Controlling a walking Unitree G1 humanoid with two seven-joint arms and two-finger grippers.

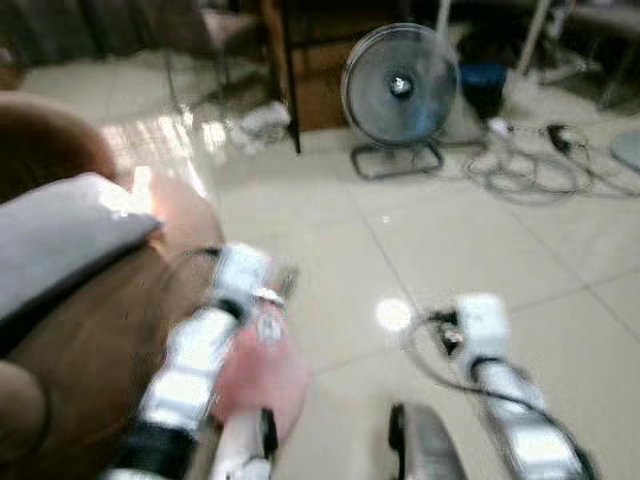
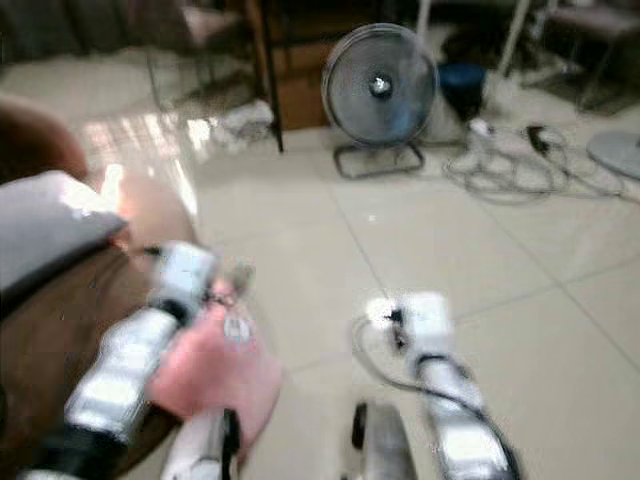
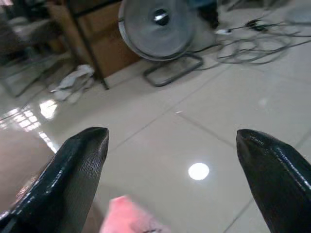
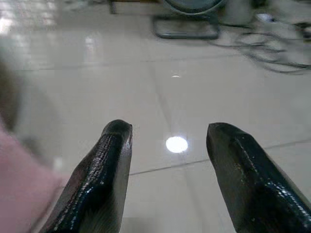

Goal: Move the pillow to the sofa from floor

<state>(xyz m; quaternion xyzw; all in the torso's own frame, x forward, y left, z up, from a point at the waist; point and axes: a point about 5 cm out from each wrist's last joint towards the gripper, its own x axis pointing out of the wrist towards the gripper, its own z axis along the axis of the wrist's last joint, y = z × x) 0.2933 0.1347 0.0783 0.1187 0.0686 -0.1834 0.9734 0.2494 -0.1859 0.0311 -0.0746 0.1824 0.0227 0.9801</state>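
Blurred head views. Pink pillow low by brown sofa edge, under left arm; on floor or lifted, can't tell. Left tool spread wide, nothing between fingers, pillow corner just below. Right tool parted too, empty, over tiles. Fan and cables beyond.

No readable text, label, brand, number or sign anywhere: head views blurred, nothing legible on the round grey floor fan at twelve o'clock.
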